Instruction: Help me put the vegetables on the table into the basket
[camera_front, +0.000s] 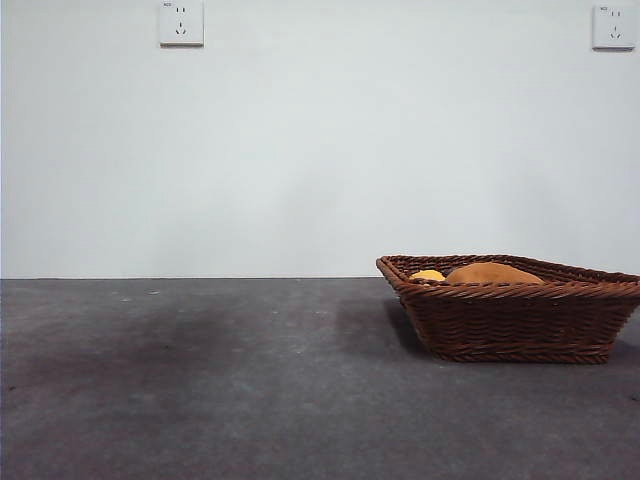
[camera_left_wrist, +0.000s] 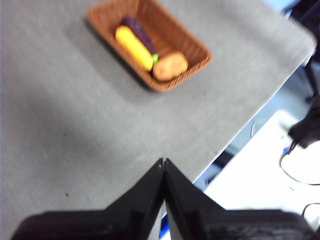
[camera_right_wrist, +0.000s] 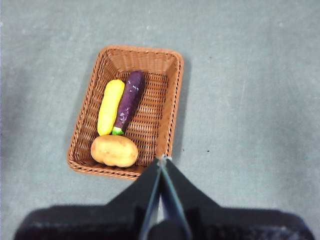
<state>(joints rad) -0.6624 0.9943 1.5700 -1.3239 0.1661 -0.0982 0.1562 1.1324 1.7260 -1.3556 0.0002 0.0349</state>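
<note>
The brown wicker basket (camera_front: 510, 310) stands on the dark grey table (camera_front: 200, 400) at the right. It holds all three vegetables: the yellow ridged oblong (camera_right_wrist: 110, 106), the purple eggplant (camera_right_wrist: 129, 101) and the orange-brown potato (camera_right_wrist: 114, 150). In the front view only the tops of the yellow one (camera_front: 427, 275) and the potato (camera_front: 492, 273) show above the rim; the eggplant is hidden there. The basket also shows in the left wrist view (camera_left_wrist: 192, 47), far from my left gripper (camera_left_wrist: 163, 161), which is shut and empty high above the table. My right gripper (camera_right_wrist: 163, 159) is shut and empty, high above the basket's rim (camera_right_wrist: 172, 110).
Two wall sockets (camera_front: 181, 22) (camera_front: 613, 25) sit on the white wall behind. The table's edge (camera_left_wrist: 250, 117) shows in the left wrist view, with a white surface and dark cables (camera_left_wrist: 305, 150) beyond it.
</note>
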